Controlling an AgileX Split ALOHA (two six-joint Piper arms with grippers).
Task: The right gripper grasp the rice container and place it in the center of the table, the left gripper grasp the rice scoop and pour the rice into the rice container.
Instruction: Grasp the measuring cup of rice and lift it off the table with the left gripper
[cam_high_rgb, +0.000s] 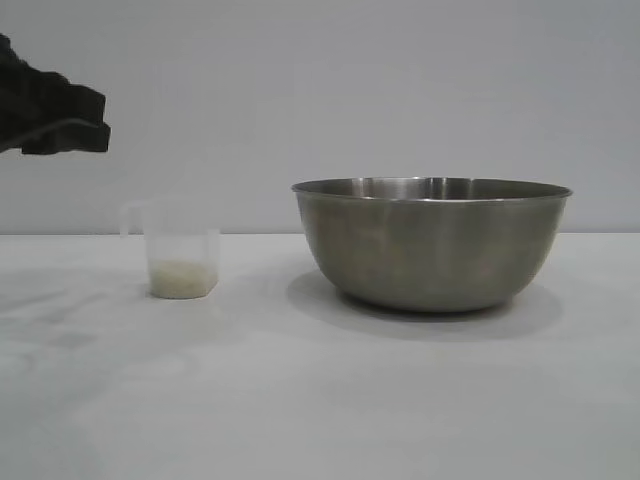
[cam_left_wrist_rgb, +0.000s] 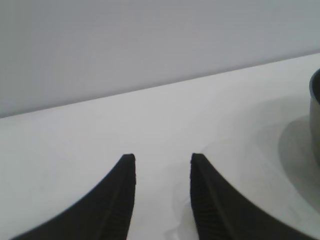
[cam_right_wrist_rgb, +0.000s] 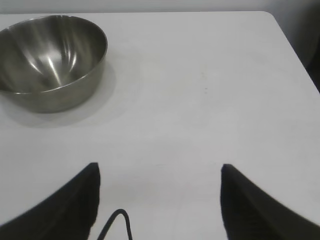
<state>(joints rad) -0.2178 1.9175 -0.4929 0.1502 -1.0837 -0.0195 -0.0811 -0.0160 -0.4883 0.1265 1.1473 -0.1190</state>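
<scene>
Pale grey wall runs behind a plain white, faintly glossy counter (cam_high_rgb: 300, 400) that carries everything. Largest on it is the rice container (cam_high_rgb: 430, 243), a round bowl of brushed grey steel with a thin rim, standing upright with its mouth facing up; its inside shows smooth and bare in the right wrist view (cam_right_wrist_rgb: 47, 52). Beside the rice container, apart from it and on the left arm's side, stands the rice scoop (cam_high_rgb: 181, 250), a small tapered cup of cloudy clear plastic, upright, its loop handle turned away from the rice container. A shallow layer of off-white rice (cam_high_rgb: 182, 279) lies in its bottom.

Left gripper (cam_left_wrist_rgb: 162, 160) hangs above the counter, up and outward from the rice scoop, its ribbed black curved jaws spread with a gap and holding nothing. Right gripper (cam_right_wrist_rgb: 160, 170) hovers well apart from the rice container, jaws spread wide and empty, the bowl lying ahead of them and off to one side.
</scene>
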